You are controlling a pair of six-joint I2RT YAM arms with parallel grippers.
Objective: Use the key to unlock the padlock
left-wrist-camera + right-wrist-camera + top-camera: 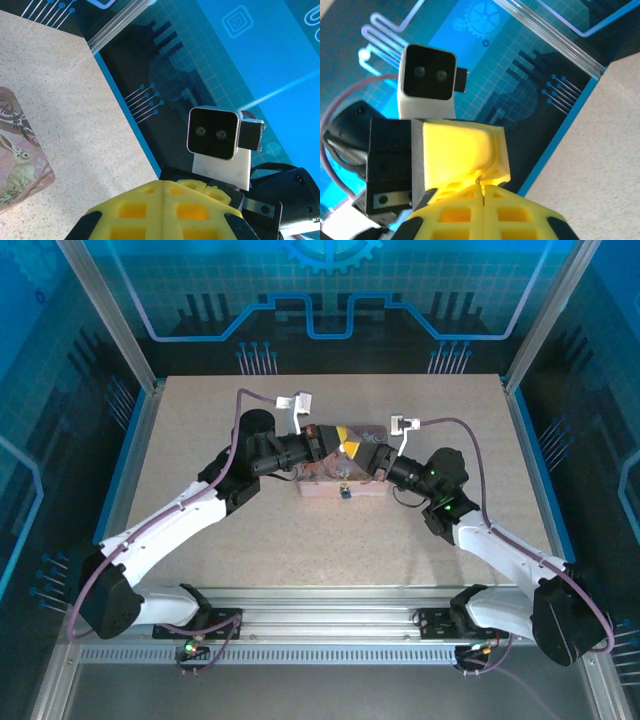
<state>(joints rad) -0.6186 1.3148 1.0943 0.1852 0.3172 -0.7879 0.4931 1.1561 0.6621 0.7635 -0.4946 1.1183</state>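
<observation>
We see both arms meeting over the pink picture tin (pixel 318 480), which lies on the bench (pixel 200 430). The left tool (pixel 347 439) hangs above the tin's middle. In its own wrist view its yellow fingers (pixel 130 212) are pressed together along one seam, with nothing visible between them. The right tool (pixel 368 456) sits just to the right of it, also above the tin. Its fingers (pixel 520 215) are closed tight as well, and their tips nearly touch the left tool. We cannot tell whether either tool pinches anything. The padlock (pixel 343 492) is a tiny dark piece with a blue glint, set against the middle of the tin's near side. It lies below both tools and apart from them.
</observation>
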